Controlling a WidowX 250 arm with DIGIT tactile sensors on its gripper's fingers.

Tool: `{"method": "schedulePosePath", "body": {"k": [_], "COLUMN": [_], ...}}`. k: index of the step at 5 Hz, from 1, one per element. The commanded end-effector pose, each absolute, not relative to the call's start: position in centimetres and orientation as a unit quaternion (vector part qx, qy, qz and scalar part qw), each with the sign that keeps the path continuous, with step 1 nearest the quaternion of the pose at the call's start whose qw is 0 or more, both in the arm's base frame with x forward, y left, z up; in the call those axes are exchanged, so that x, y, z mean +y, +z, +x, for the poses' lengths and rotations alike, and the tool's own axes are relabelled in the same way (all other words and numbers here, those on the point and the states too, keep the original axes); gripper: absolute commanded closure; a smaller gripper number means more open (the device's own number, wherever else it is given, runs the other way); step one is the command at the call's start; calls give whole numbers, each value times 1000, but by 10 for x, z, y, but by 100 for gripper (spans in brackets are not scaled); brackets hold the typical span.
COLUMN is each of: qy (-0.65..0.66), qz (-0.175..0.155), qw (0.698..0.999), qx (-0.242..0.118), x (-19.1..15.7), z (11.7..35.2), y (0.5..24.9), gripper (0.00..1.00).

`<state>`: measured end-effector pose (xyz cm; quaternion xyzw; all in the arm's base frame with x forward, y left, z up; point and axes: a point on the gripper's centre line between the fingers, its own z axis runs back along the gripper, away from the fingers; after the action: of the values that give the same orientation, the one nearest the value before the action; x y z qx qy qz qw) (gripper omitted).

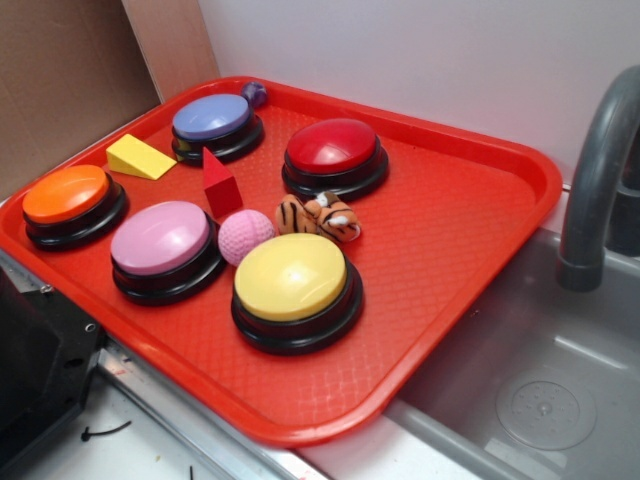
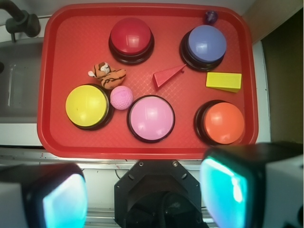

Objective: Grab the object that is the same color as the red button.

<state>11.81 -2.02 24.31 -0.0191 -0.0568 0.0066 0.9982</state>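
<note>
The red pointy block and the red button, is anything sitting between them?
No. Between the red pointy block and the red button lies only bare tray. The wrist view shows it clearest.

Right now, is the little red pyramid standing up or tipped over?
Standing up. The pyramid rests on its flat base on the tray, its tip pointing up.

One red tray (image 1: 470, 300) is sitting on the bench, carrying all the loose items.

Five dome buttons are resting on it, one per colour: the red button (image 1: 333, 146), a purple button (image 1: 212, 117), an orange button (image 1: 67, 194), a pink button (image 1: 160, 238), a yellow button (image 1: 291, 277).

Two solid blocks are lying there: one red pyramid block (image 1: 219, 184), one yellow wedge (image 1: 138, 157).

One pink ball (image 1: 244, 234), one striped tiger toy (image 1: 320, 216), one small purple item (image 1: 255, 94) at the far edge, too small to identify.

One grey faucet (image 1: 600, 170) is standing beside the tray.
</note>
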Motion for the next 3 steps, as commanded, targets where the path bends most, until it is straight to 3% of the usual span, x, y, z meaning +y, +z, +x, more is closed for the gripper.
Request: {"method": "schedulePosePath", "body": {"k": [1, 3], "qy": [7, 190], "qz": [-19, -67], "qw": [998, 975], "qx": [-57, -94], "x": [-20, -7], "z": [118, 142], "y": [243, 231], "gripper": [0, 0]}}
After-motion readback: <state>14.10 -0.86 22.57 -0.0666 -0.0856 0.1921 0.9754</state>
